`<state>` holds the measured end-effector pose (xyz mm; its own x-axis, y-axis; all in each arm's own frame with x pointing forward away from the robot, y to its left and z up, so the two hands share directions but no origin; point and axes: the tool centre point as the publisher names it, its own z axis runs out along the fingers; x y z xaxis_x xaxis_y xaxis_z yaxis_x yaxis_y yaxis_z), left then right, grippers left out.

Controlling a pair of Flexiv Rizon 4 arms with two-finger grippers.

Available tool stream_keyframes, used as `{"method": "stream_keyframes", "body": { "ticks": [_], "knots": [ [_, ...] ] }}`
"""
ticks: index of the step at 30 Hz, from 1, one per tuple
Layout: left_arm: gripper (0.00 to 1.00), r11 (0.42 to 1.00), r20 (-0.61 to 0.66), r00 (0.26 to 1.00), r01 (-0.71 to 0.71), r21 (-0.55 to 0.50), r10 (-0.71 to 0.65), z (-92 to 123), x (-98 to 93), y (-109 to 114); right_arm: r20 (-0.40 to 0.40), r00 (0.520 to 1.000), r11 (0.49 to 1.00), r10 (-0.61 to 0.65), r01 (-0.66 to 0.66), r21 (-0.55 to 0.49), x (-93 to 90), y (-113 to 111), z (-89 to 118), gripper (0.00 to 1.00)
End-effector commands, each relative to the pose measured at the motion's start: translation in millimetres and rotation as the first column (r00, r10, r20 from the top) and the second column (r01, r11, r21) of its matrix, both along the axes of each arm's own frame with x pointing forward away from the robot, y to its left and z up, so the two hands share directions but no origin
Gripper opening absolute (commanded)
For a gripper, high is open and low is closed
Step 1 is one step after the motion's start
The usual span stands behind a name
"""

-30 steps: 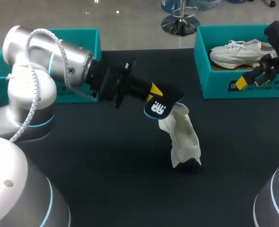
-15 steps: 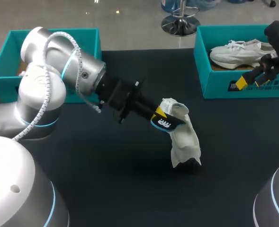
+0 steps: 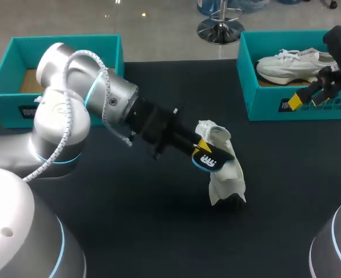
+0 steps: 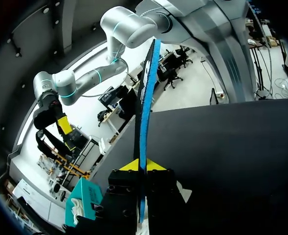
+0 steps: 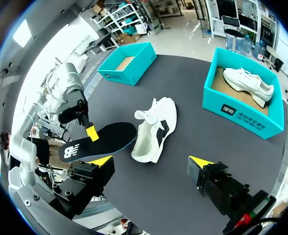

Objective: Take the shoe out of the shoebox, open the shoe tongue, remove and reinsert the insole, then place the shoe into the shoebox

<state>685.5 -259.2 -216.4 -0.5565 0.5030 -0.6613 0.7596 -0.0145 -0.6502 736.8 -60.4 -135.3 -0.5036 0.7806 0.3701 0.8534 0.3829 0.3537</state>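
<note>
A white shoe lies mid-table with its opening turned toward my left arm; it also shows in the right wrist view. My left gripper is shut on a black insole with a blue edge, held in the air by the shoe. In the left wrist view the insole stands edge-on between the yellow tips of the left gripper. From the right wrist view the insole hangs beside the shoe. My right gripper is open and empty in front of the right shoebox; its own view shows the right gripper open above the table.
The right teal shoebox holds a second white shoe. An empty teal shoebox with a cardboard floor stands at the back left, partly behind my left arm. The black table is bare in front.
My left arm has swung lower and to the right, bringing the insole down, still in the air clear of the shoe's opening. The right arm and the shoe have stayed put.
</note>
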Motion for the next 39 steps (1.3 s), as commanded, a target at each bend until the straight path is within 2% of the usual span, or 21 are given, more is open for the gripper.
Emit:
{"method": "stream_keyframes", "body": {
  "ticks": [1,22,31,39],
  "knots": [
    [0.0,1.0,0.001,1.0,-0.023,-0.013,0.023,-13.4,-6.6,-11.2,-0.004,1.0,1.0,0.0,0.0,-0.003,1.9,0.9,0.1,1.0],
    [0.0,0.992,0.023,0.992,-0.119,-0.032,0.12,-47.5,-11.8,-30.1,-0.004,1.0,1.0,0.0,0.0,-0.003,1.9,0.9,0.1,1.0],
    [0.0,0.993,0.037,0.992,-0.117,-0.016,0.117,-47.7,-15.9,-28.3,-0.004,1.0,1.0,0.0,0.0,-0.003,1.9,0.9,0.1,1.0],
    [0.0,0.991,0.036,0.99,-0.135,0.002,0.134,-57.4,-11.5,-29.4,-0.004,1.0,1.0,0.0,0.0,-0.003,1.9,0.9,0.1,1.0]
  ]
}}
